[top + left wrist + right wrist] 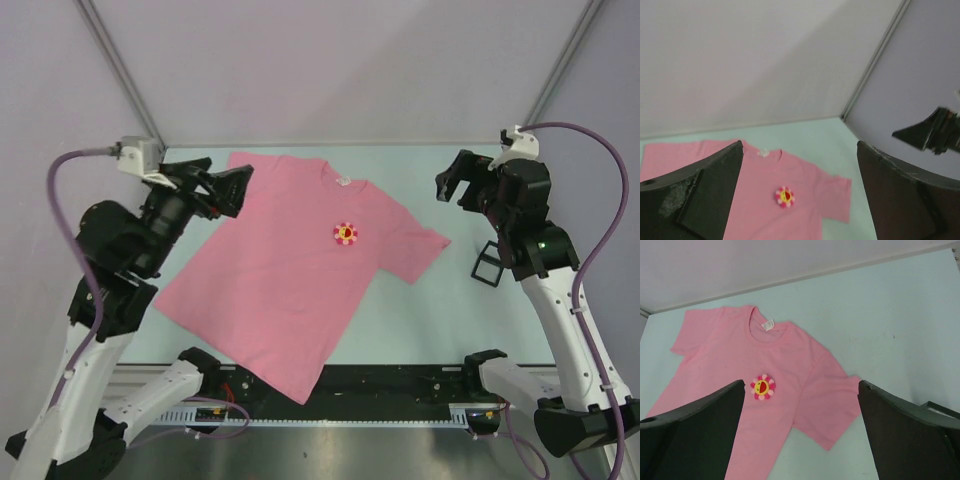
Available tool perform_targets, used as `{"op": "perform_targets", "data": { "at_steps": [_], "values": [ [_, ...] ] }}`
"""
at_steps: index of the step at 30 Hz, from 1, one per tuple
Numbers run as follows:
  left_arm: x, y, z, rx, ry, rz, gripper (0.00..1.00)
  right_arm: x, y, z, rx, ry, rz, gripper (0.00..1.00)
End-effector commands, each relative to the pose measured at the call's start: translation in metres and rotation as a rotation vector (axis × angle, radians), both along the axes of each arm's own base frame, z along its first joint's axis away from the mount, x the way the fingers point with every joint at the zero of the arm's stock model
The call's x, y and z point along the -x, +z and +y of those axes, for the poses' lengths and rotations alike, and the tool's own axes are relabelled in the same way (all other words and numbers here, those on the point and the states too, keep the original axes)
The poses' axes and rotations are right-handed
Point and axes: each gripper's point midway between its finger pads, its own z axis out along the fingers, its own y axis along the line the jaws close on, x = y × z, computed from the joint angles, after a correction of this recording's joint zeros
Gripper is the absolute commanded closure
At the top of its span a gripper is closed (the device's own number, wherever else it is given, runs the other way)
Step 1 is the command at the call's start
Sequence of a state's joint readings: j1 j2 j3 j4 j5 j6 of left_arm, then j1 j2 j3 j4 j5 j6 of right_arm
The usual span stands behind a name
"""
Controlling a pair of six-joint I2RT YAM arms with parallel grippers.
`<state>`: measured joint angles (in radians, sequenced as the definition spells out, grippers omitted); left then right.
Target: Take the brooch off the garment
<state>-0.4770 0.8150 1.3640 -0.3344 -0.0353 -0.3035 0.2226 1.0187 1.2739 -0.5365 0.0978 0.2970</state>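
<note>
The pink garment [280, 280] lies flat and slanted on the pale green table, collar towards the back, with a white label [343, 182] inside the collar. The brooch [346, 233], a small flower with pink petals and a red-and-yellow centre, sits on the chest. My left gripper [228, 190] is open and empty, raised over the shirt's left sleeve. My right gripper [452, 186] is open and empty, raised to the right of the other sleeve. The left wrist view shows the brooch [784, 196] on the garment [810, 180] between its open fingers [700, 190]. The right wrist view shows the brooch [763, 387] on the garment [715, 355].
A small black rectangular frame [487, 262] lies on the table by my right arm, and its corner shows in the right wrist view [940, 410]. A black rail [400, 385] runs along the near edge. Grey walls close the back and sides.
</note>
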Motion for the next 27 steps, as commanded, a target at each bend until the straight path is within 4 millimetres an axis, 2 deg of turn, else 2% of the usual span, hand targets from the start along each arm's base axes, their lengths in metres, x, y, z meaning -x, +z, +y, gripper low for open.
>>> {"op": "perform_targets", "data": {
  "at_steps": [1, 4, 5, 7, 8, 9, 11, 14, 15, 16, 18, 19, 21, 22, 23, 24, 25, 26, 27],
  "values": [
    [-0.009, -0.047, -0.013, -0.064, -0.044, 0.13, 0.0, -0.002, -0.007, -0.008, 0.026, -0.045, 0.041, 0.0],
    [-0.01, -0.062, -0.025, -0.059, -0.098, 0.176, 0.0, -0.002, -0.019, -0.004, 0.053, -0.053, 0.084, 0.0],
    [-0.011, -0.066, -0.029, -0.059, -0.115, 0.189, 0.0, -0.001, -0.022, 0.006, 0.063, -0.031, 0.09, 0.0],
    [-0.014, -0.083, -0.039, -0.078, -0.156, 0.234, 0.0, -0.002, -0.032, 0.011, 0.106, -0.031, 0.119, 0.0],
    [-0.016, -0.09, -0.042, -0.078, -0.166, 0.255, 0.0, 0.0, -0.036, 0.025, 0.124, 0.007, 0.13, 0.0],
    [-0.018, -0.099, -0.048, -0.084, -0.192, 0.282, 0.0, 0.0, -0.043, 0.027, 0.15, -0.006, 0.15, 0.0],
    [-0.022, -0.123, -0.057, -0.09, -0.219, 0.34, 0.0, -0.001, -0.064, 0.05, 0.197, 0.055, 0.204, 0.01],
    [-0.03, -0.159, -0.07, -0.103, -0.262, 0.424, 0.01, -0.004, -0.093, 0.071, 0.264, 0.082, 0.257, 0.0],
    [-0.033, -0.166, -0.072, -0.104, -0.264, 0.439, 0.03, -0.001, -0.102, 0.09, 0.273, 0.137, 0.252, 0.0],
    [-0.038, -0.183, -0.071, -0.112, -0.244, 0.481, 0.05, -0.001, -0.109, 0.099, 0.275, 0.158, 0.256, 0.0],
    [-0.045, -0.195, -0.069, -0.09, -0.205, 0.512, 0.09, -0.003, -0.122, 0.132, 0.261, 0.251, 0.241, 0.0],
    [-0.05, -0.211, -0.066, -0.078, -0.166, 0.553, 0.12, -0.002, -0.132, 0.142, 0.275, 0.277, 0.25, 0.0],
    [-0.055, -0.221, -0.061, -0.044, -0.133, 0.584, 0.21, -0.008, -0.152, 0.163, 0.301, 0.319, 0.264, 0.0],
    [-0.055, -0.236, -0.06, -0.017, -0.125, 0.627, 0.23, -0.005, -0.159, 0.176, 0.316, 0.347, 0.266, 0.0],
    [-0.056, -0.242, -0.058, 0.008, -0.134, 0.642, 0.26, -0.008, -0.163, 0.187, 0.307, 0.366, 0.254, 0.0],
    [-0.059, -0.242, -0.059, 0.036, -0.141, 0.628, 0.31, -0.01, -0.183, 0.198, 0.327, 0.392, 0.285, 0.04],
    [-0.058, -0.258, -0.058, 0.057, -0.138, 0.664, 0.32, -0.011, -0.189, 0.206, 0.327, 0.411, 0.285, 0.13],
    [-0.062, -0.265, -0.054, 0.072, -0.123, 0.679, 0.37, -0.016, -0.193, 0.217, 0.316, 0.436, 0.268, 0.17],
    [-0.065, -0.273, -0.053, 0.076, -0.114, 0.693, 0.41, -0.018, -0.206, 0.223, 0.325, 0.448, 0.283, 0.24]
  ]
}}
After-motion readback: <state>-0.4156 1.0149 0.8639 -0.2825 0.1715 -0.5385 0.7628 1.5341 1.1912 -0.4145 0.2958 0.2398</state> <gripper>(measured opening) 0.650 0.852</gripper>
